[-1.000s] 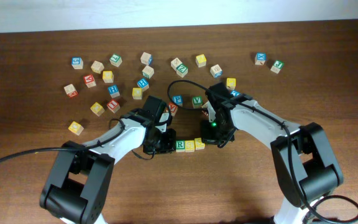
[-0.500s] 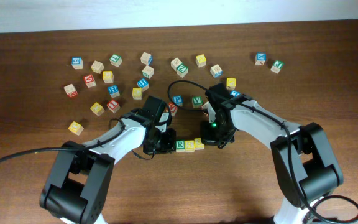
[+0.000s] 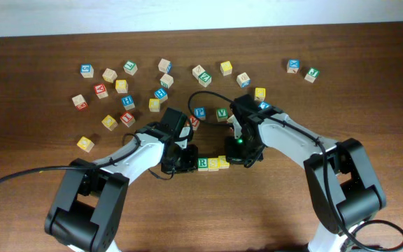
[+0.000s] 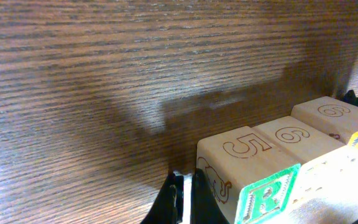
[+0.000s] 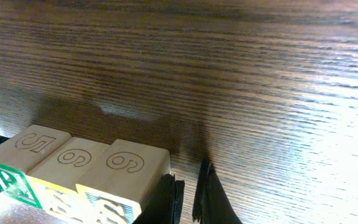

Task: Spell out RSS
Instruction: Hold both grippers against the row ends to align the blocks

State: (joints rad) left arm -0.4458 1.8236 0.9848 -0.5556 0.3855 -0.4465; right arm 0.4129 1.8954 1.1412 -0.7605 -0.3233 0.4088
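The green R cube [image 3: 203, 163] and two yellow S cubes [image 3: 213, 164] [image 3: 223, 162] stand touching in a row at the table's middle front, R leftmost. My left gripper [image 3: 187, 162] is shut, its jaws [image 4: 182, 199] against the R cube's [image 4: 247, 168] outer side. My right gripper [image 3: 238, 158] is shut, its jaws [image 5: 189, 193] beside the last S cube [image 5: 126, 171]. In the left wrist view the S cubes [image 4: 291, 140] [image 4: 334, 118] line up behind the R cube. In the right wrist view the middle S cube [image 5: 67, 163] and the R cube [image 5: 17, 152] follow.
Several loose letter cubes lie across the back of the table, among them a green V cube [image 3: 222, 113], a blue cube [image 3: 199, 112] and a yellow cube [image 3: 259, 93] just behind the arms. A lone yellow cube [image 3: 85, 144] sits at the left.
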